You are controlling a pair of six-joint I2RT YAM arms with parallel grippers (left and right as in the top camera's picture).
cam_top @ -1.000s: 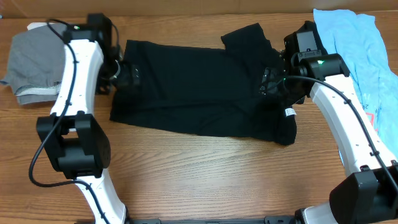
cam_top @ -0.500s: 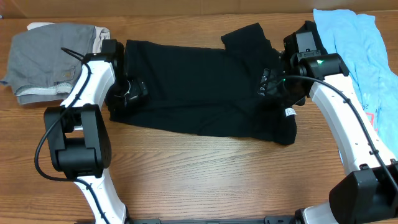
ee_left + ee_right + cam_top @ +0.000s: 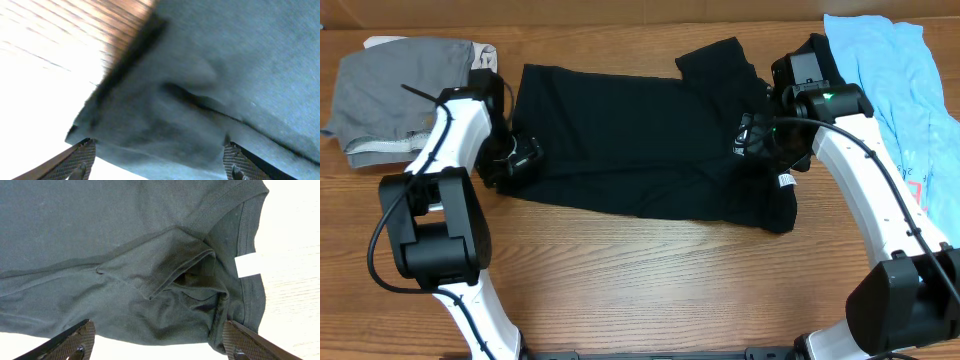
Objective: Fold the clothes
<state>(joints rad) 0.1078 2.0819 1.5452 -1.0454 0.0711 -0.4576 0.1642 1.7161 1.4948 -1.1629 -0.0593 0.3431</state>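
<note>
- Logged black T-shirt (image 3: 640, 150) lying spread across the middle of the wooden table (image 3: 650, 290), long side running left to right, rumpled and bunched at the right end.
- Noted small white label (image 3: 786, 181) near the shirt's lower right corner; seen again in the right wrist view, sitting at the collar band.
- Found left gripper (image 3: 515, 158) low at the shirt's left edge, on the line between cloth and bare wood.
- Checked left wrist view: fingertips (image 3: 85, 155) set wide apart at the bottom corners, with a blurred cloth edge filling the frame ahead of them. Recorded as spread wide, not clamped on fabric. Could not tell whether the tips touch the cloth.
- Found right gripper (image 3: 750, 135) over the shirt's right end, beside the turned-up sleeve.
- Checked right wrist view: fingertips (image 3: 82, 337) likewise wide apart, with a raised fold of black fabric and the collar ahead. Recorded as spread wide, gripping no cloth.
- Marked grey garment (image 3: 390, 95) heaped at the far left corner of the table, beside the left arm, apart from the black shirt.
- Marked light-blue tee (image 3: 900, 80) with red print along the table's right edge, partly under the right arm.
</note>
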